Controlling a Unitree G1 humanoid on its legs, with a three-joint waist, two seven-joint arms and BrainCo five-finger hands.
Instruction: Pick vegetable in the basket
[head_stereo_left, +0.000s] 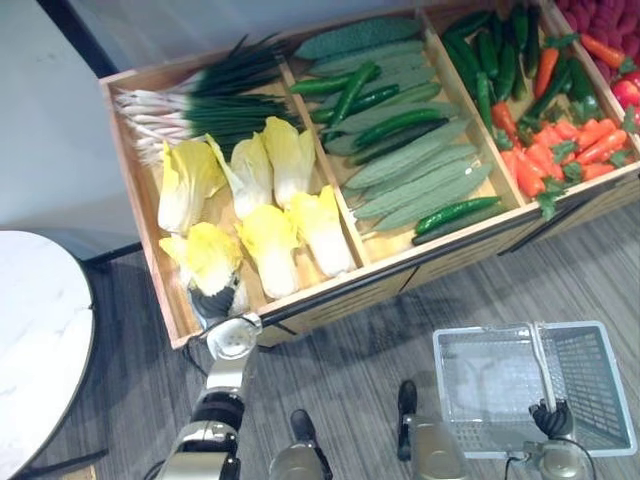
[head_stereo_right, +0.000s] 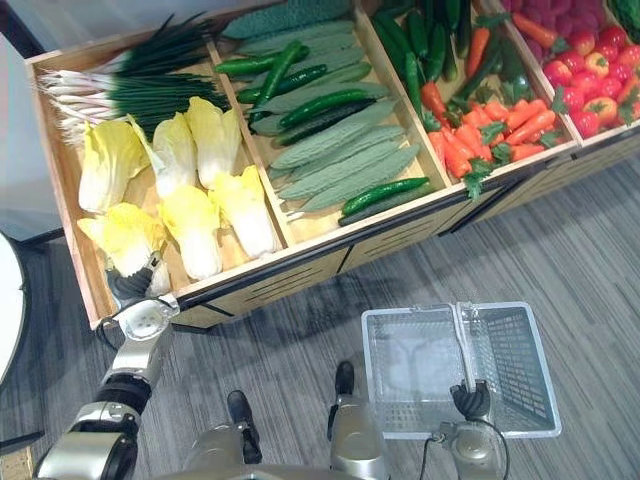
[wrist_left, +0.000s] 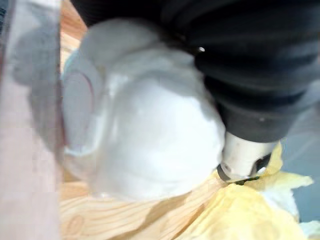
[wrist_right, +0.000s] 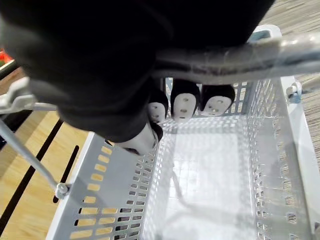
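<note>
A yellow-leaved cabbage (head_stereo_left: 205, 255) with a white stem end (wrist_left: 150, 135) lies in the near left corner of the wooden crate (head_stereo_left: 330, 290). My left hand (head_stereo_left: 212, 303) is right against its stem end, reaching over the crate's front edge. The hand's fingers are closed around it. In the air hangs a pale grey plastic basket (head_stereo_left: 620, 400), with nothing in it. My right hand (wrist_right: 100, 75) is shut on its raised handle (wrist_right: 250, 55), fingers curled over the bar above the basket's near rim (head_stereo_right: 470, 400).
More yellow cabbages (head_stereo_left: 270, 240) and spring onions (head_stereo_left: 200, 105) share the left compartment. Cucumbers and ridged gourds (head_stereo_left: 410, 165) fill the middle, chillies and carrots (head_stereo_left: 560, 150) the right, apples (head_stereo_right: 590, 75) beyond. A round white table (head_stereo_left: 40, 330) stands at my left.
</note>
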